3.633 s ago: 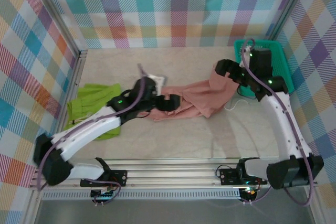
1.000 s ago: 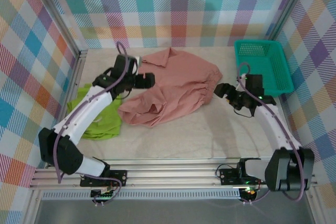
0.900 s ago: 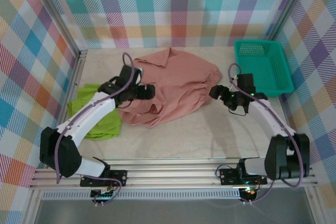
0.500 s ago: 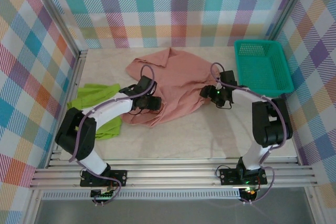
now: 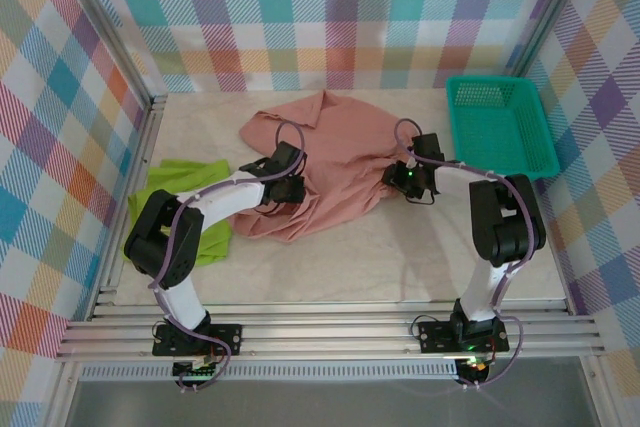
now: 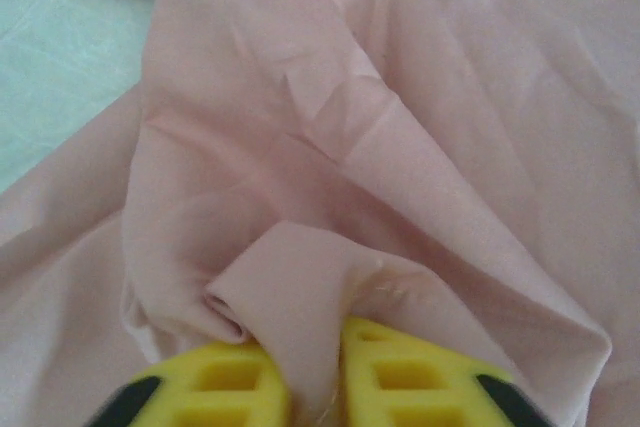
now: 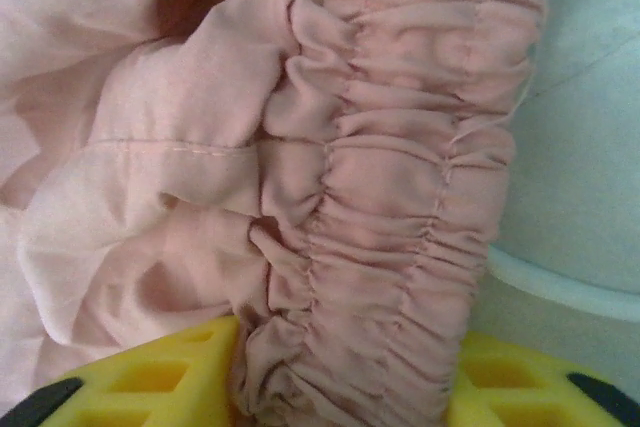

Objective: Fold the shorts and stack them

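Observation:
The dusty salmon pink shorts [image 5: 340, 152] lie spread and rumpled at the middle back of the table. My left gripper [image 5: 290, 188] is at their left side, and in the left wrist view its yellow fingers [image 6: 230, 392] are shut on a raised fold of the pink cloth [image 6: 300, 287]. My right gripper [image 5: 400, 179] is at their right edge. Its yellow fingers [image 7: 160, 382] are partly open and closing with the gathered elastic waistband [image 7: 400, 207] between them. A white drawstring [image 7: 560, 287] lies beside the waistband. The lime green shorts [image 5: 180, 209] lie crumpled at the left, partly under the left arm.
A teal mesh basket [image 5: 500, 127] stands at the back right, near the right arm. Metal frame rails [image 5: 140, 157] and plaid walls close in the table. Bare tabletop [image 5: 400, 247] runs along the front.
The pink shorts were carried back and spread out. Both grippers then came down to the cloth; the left now pinches a fold, the right straddles the waistband.

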